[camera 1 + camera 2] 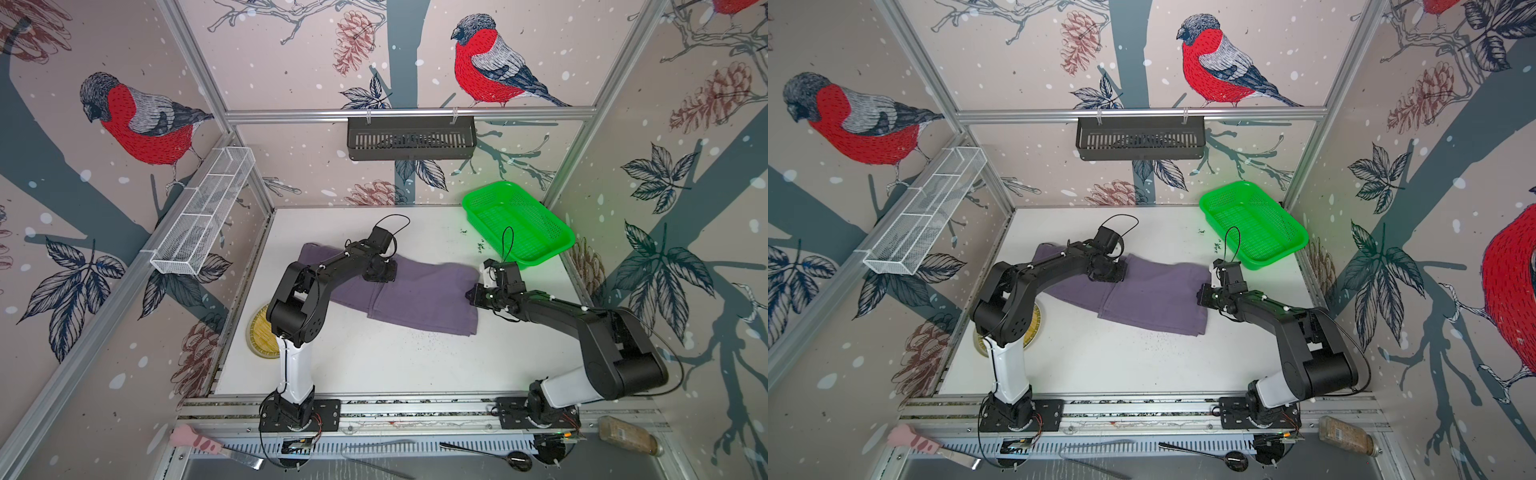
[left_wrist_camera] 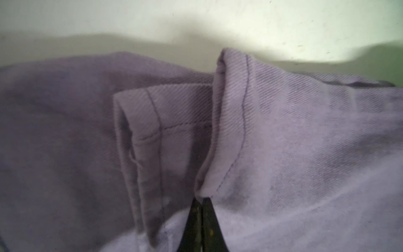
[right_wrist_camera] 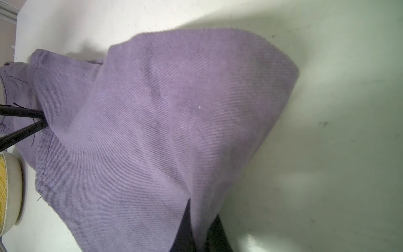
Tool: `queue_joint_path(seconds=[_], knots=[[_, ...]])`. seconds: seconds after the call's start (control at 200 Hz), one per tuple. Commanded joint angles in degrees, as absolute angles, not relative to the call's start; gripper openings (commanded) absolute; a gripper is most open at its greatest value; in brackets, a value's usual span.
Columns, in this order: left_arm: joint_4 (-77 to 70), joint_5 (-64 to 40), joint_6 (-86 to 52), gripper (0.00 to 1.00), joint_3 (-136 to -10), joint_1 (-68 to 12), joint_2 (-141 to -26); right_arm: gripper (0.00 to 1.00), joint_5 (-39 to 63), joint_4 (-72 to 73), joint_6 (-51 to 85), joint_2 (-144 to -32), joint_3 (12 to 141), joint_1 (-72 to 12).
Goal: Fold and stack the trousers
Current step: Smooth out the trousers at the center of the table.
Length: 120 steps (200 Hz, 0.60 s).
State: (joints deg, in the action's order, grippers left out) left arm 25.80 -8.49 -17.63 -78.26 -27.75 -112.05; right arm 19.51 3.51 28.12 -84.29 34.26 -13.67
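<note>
The purple-grey trousers [image 1: 419,297] [image 1: 1154,297] lie folded across the middle of the white table in both top views. My left gripper [image 1: 384,272] [image 1: 1113,272] is down on their far edge. In the left wrist view its jaws [image 2: 201,199] are shut, pinching a stitched hem of the trousers [image 2: 305,141]. My right gripper [image 1: 471,296] [image 1: 1200,297] is at the cloth's right end. In the right wrist view it [image 3: 200,210] is shut on a fold of the trousers [image 3: 174,109], which is raised a little off the table.
A green basket [image 1: 519,224] sits at the back right of the table. A round yellow mat [image 1: 259,334] lies at the left edge beside the left arm. A black basket [image 1: 411,139] and a white wire rack [image 1: 203,212] hang on the walls.
</note>
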Motion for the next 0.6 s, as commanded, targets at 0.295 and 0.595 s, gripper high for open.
queue_joint_path(seconds=[0.295,0.595], knots=[[29.26,-4.34,-18.65,0.36,-79.45,-27.54,-111.96,0.01,22.47,-1.44,26.33,-81.39,36.34,-11.18],[33.25,0.28,-16.61,0.58,-82.4,-26.14,-105.85,0.01,24.18,-13.83,25.89,-77.11,44.8,-10.02]])
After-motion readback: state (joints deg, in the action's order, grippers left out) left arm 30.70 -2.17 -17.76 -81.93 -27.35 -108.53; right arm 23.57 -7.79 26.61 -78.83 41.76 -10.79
